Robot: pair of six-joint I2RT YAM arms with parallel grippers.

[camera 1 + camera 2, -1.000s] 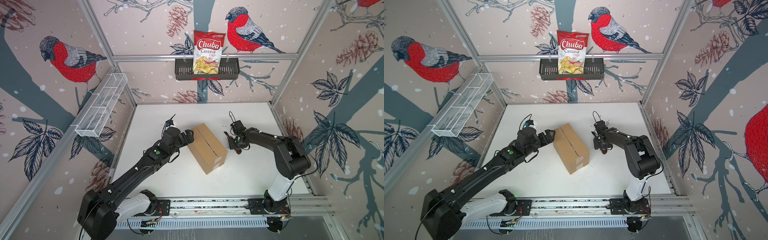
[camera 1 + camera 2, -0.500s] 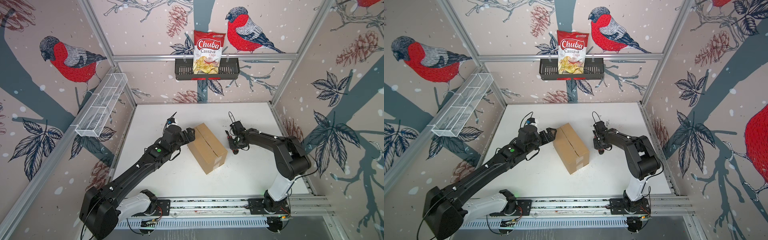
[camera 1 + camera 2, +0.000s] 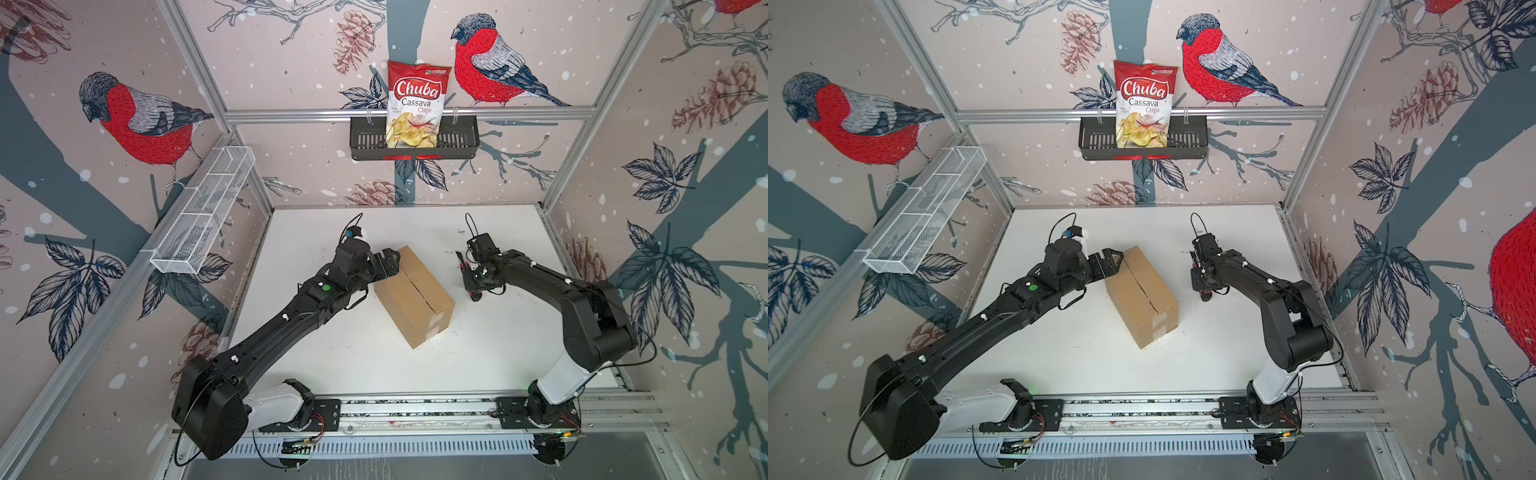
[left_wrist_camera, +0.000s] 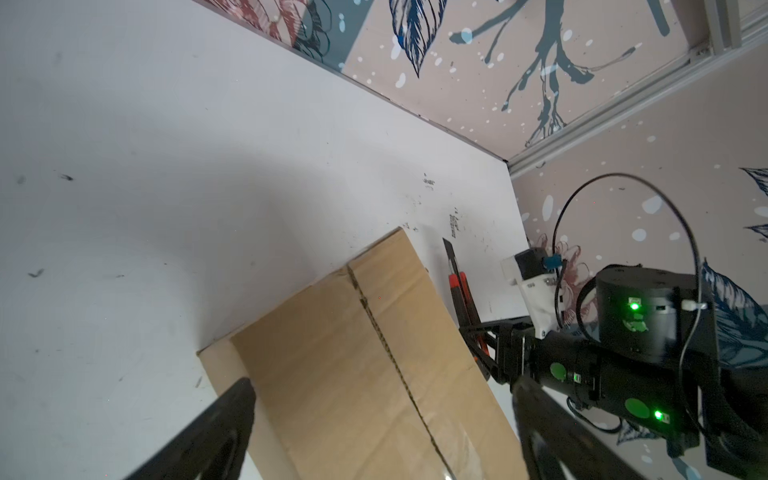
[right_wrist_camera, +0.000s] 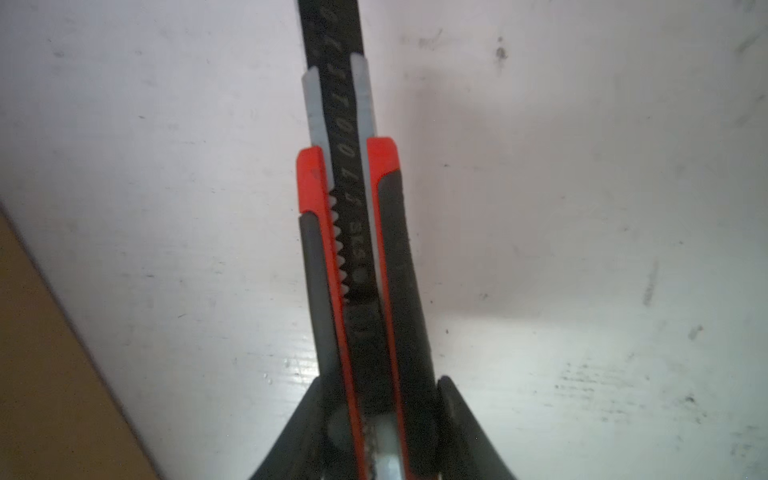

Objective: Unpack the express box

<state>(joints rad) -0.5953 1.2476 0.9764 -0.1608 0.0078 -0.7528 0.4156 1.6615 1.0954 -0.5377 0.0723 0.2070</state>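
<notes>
The express box is a brown carton with a taped centre seam, lying closed and slanted mid-table. My left gripper is open at its far-left end. In the left wrist view its fingers stand either side of the box, apart from it. My right gripper is to the right of the box, shut on a red-and-black utility knife. The knife's blade is out, low over the white table.
A Chuba chips bag stands in the black slotted basket on the back wall. A white wire shelf hangs on the left wall. Patterned walls close in three sides of the table, and the arms' base rail runs along the front.
My right gripper's jaws have closed onto the utility knife. My left gripper has shifted a little toward the box's far end and stays open. The box has not moved.
</notes>
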